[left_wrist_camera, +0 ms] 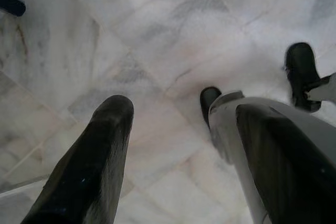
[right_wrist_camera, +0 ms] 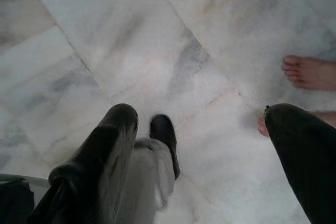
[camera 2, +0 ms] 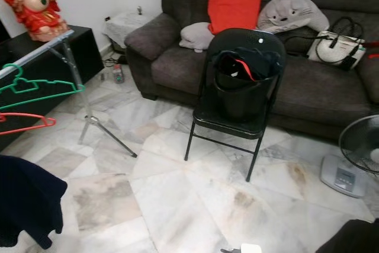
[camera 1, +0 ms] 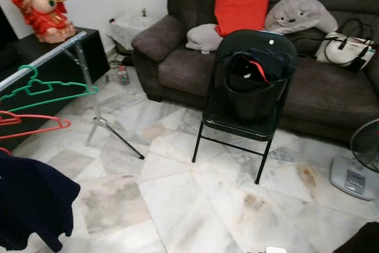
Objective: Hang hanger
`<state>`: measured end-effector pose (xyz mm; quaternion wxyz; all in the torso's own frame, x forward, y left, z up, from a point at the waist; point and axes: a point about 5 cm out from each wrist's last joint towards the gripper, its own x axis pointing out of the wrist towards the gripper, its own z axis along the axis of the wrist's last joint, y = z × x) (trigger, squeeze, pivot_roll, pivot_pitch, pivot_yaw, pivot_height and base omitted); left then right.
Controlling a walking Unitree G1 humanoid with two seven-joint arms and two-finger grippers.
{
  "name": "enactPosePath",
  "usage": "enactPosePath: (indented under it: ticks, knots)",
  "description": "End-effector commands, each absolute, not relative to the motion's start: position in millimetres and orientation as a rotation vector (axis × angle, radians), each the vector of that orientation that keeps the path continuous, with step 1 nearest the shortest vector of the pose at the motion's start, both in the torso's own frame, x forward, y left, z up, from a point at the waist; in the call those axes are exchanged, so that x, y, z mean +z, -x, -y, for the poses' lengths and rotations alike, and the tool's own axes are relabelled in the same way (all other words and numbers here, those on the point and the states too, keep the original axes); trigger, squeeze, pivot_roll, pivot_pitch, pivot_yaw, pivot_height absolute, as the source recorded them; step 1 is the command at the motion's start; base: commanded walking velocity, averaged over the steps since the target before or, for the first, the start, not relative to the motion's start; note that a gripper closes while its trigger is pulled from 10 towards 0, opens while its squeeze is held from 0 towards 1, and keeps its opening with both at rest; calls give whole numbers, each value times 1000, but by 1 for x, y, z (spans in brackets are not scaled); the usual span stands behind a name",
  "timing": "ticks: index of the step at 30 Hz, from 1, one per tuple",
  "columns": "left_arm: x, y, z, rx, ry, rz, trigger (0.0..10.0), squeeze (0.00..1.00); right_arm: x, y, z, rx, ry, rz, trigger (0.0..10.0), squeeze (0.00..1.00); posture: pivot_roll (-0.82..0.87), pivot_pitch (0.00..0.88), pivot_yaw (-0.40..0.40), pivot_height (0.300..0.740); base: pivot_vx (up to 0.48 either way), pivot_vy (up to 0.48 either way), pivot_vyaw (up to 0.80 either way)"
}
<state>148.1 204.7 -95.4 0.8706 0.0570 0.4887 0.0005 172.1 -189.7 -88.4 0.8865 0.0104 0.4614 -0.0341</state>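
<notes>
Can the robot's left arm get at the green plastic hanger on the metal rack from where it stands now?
Probably not yet: the left end effector hangs open, pointed at the marble floor, while the green plastic hanger hangs on the metal rack, with nothing between.

— Is there any lettering you can make out here?

— None, operator. The fan base point(camera 1: 354, 177), standing right of the folding chair point(camera 1: 249, 102), carries a control panel, but its markings are too blurred for you to read.
</notes>
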Motion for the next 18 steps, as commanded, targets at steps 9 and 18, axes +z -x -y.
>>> enactPosePath:
  ticks: [9, 18]
  knots:
    - [-99, -138, -207, 13, -107, -1062, 10000, 0, -88, -172, 189, -76, -25, -955, 10000, 0, 41, 57, 60, 740, 282, 0, 0]
    - [-99, -138, -207, 13, -101, -1061, 10000, 0, -88, -172, 190, -83, -14, -953, 10000, 0, 40, 52, 61, 740, 290, 0, -769]
